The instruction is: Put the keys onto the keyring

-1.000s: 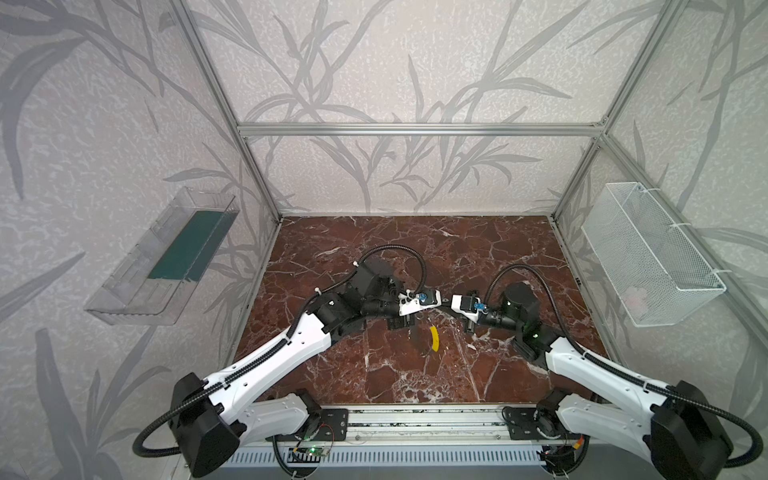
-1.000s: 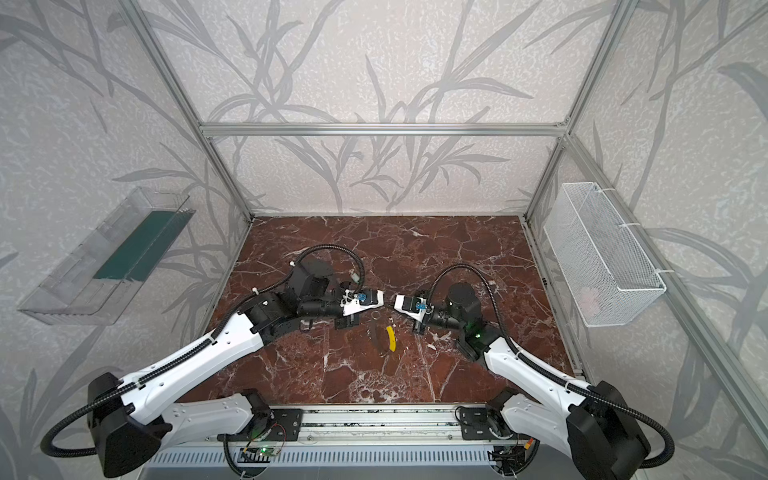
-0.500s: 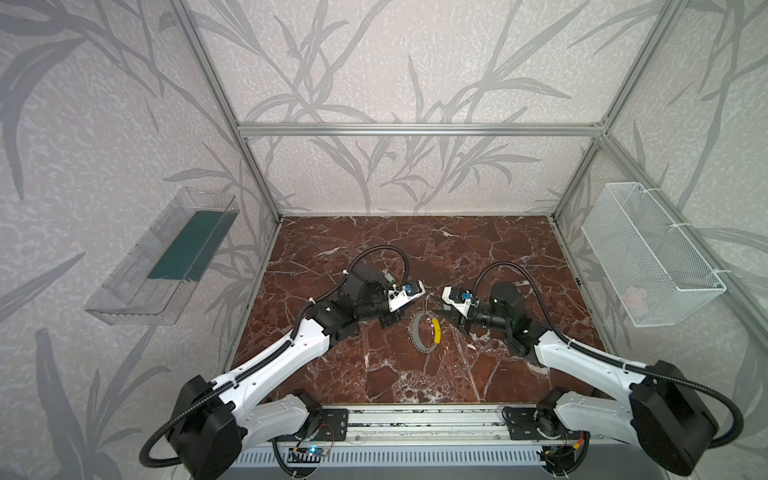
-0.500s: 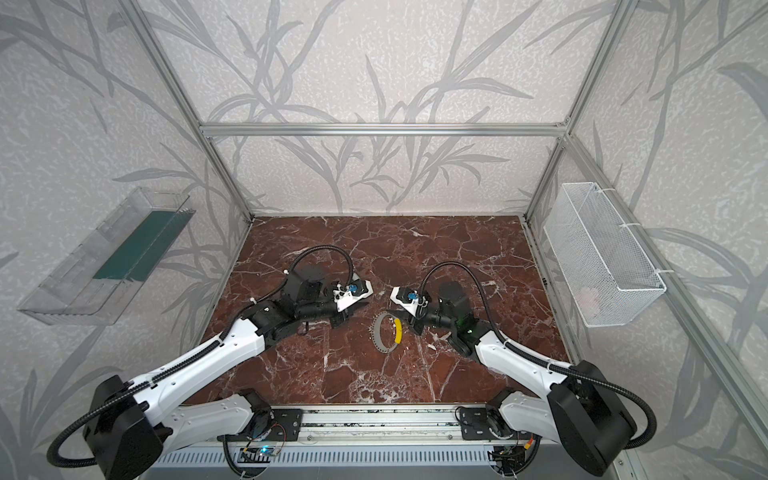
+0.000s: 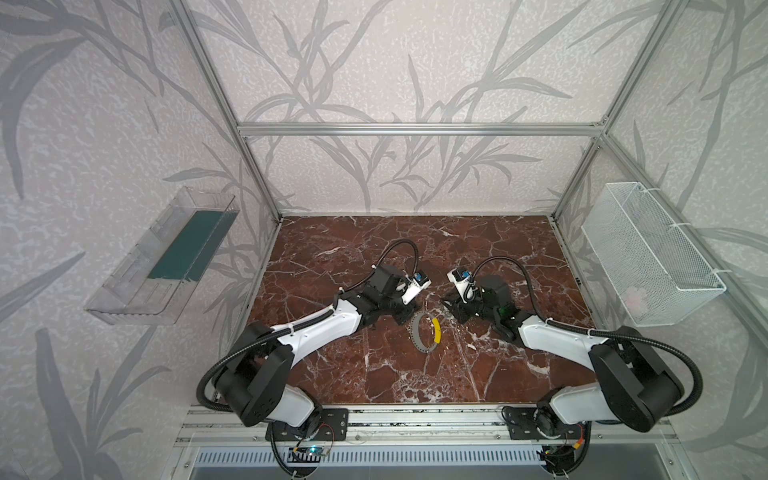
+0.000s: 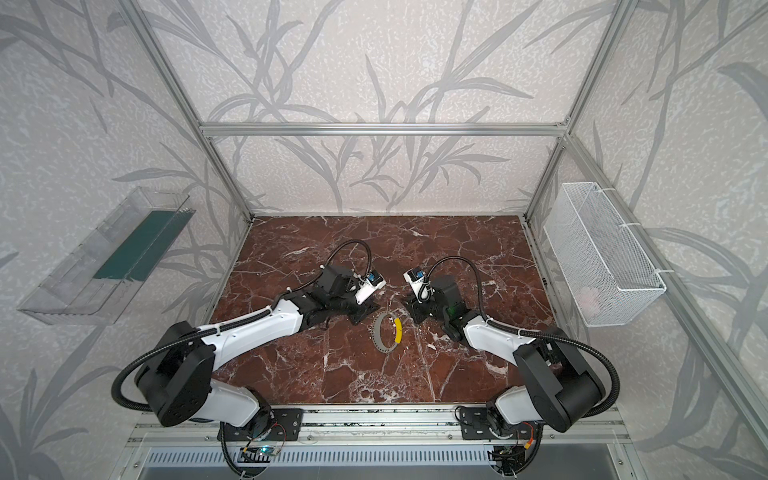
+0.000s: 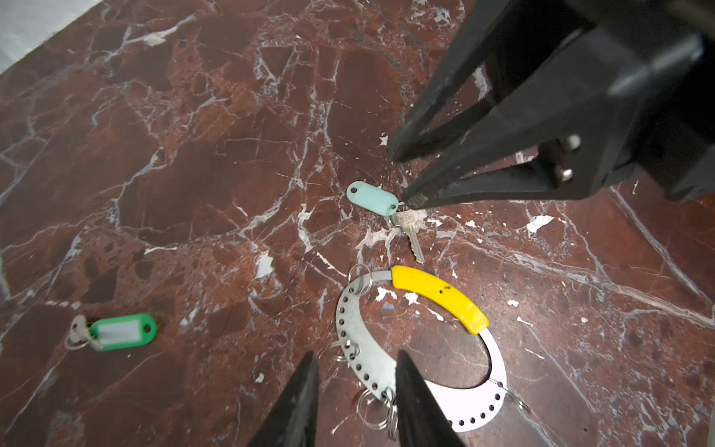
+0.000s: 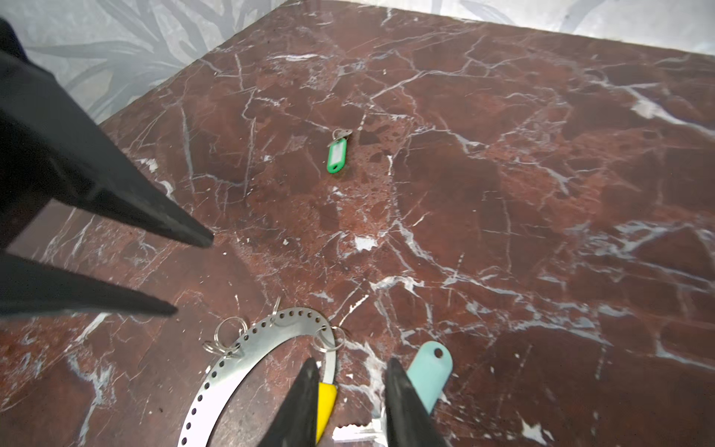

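The keyring [image 7: 367, 360], a grey metal ring with a yellow sleeve [image 7: 437, 296] and several small split rings, lies flat on the marble between both arms, also seen in both top views as the keyring [image 5: 417, 332] [image 6: 377, 332]. One key with a mint head [image 7: 372, 197] lies just beyond the sleeve. A second key with a green head [image 7: 123, 332] lies apart on the floor. My left gripper [image 7: 356, 356] hovers open over the ring's grey arc, holding nothing. My right gripper [image 8: 351, 362] is open above the sleeve [image 8: 327, 402] and the mint key [image 8: 429, 371], gripping neither.
A clear plastic bin [image 5: 166, 266] hangs on the left wall and a white wire basket [image 5: 652, 257] on the right wall. Aluminium frame posts stand at the floor's corners. The green key [image 8: 337, 154] lies on open marble towards the back.
A second ago both grippers were shut and nearly touching over the middle. They have opened and drawn apart and back, and the keyring now lies flat on the marble between them.
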{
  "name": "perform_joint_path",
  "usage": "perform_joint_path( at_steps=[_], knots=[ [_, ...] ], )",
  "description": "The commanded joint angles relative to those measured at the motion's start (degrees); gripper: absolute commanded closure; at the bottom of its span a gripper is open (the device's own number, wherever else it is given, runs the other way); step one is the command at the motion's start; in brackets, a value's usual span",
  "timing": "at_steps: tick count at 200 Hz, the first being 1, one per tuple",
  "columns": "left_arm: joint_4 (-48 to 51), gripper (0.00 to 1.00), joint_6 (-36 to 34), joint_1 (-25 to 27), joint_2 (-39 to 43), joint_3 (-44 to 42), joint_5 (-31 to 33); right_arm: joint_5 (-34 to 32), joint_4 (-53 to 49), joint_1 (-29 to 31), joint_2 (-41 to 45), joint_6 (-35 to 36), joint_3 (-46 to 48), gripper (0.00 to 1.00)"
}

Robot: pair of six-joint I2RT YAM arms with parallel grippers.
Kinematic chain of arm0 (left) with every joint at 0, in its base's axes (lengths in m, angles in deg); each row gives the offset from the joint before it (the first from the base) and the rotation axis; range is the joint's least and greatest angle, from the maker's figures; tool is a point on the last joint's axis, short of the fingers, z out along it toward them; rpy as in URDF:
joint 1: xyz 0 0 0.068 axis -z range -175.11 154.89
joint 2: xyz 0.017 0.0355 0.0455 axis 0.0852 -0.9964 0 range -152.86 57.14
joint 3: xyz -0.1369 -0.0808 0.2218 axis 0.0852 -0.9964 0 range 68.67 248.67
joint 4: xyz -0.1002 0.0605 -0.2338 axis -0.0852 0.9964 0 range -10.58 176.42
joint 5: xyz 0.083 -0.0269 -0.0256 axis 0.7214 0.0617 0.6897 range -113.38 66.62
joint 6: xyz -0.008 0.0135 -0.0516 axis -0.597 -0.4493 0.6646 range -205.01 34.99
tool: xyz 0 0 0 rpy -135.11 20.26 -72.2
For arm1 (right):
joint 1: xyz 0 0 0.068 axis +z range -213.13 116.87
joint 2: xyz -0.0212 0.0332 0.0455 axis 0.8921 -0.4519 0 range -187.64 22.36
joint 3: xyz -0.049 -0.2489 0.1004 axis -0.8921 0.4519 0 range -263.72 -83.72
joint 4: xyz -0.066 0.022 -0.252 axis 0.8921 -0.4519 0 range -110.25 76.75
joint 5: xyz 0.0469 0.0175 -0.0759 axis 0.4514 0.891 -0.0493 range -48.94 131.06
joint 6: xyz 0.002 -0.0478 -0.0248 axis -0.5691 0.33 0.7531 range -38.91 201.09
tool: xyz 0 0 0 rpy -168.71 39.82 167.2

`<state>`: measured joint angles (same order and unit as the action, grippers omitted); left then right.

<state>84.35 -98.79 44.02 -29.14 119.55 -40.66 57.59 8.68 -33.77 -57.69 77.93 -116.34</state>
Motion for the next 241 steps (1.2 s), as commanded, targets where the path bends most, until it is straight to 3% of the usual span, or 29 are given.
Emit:
perform_joint_path(
  at_steps=[1,47,123,197,241],
  knots=[
    [-0.7,0.63,-5.2,2.6,-3.3,1.1,5.6,-5.1,-3.3,-1.8,5.5,-0.3,-1.0,0.69],
    [-7.4,0.59,-10.0,4.9,-10.2,0.8,9.8,-7.4,-6.9,-5.0,11.9,2.1,0.5,0.69],
    [-12.6,0.58,-11.3,6.5,-17.9,3.0,13.7,-7.1,-10.8,-6.8,15.0,4.9,0.9,0.69],
    [-11.5,0.71,-10.9,6.5,-20.5,5.3,13.8,-5.8,-11.2,-8.1,15.3,5.6,1.4,0.71],
    [-10.0,0.73,-10.8,6.5,-20.7,5.6,13.7,-5.4,-11.1,-8.3,14.9,5.7,1.6,0.72]
  ],
)
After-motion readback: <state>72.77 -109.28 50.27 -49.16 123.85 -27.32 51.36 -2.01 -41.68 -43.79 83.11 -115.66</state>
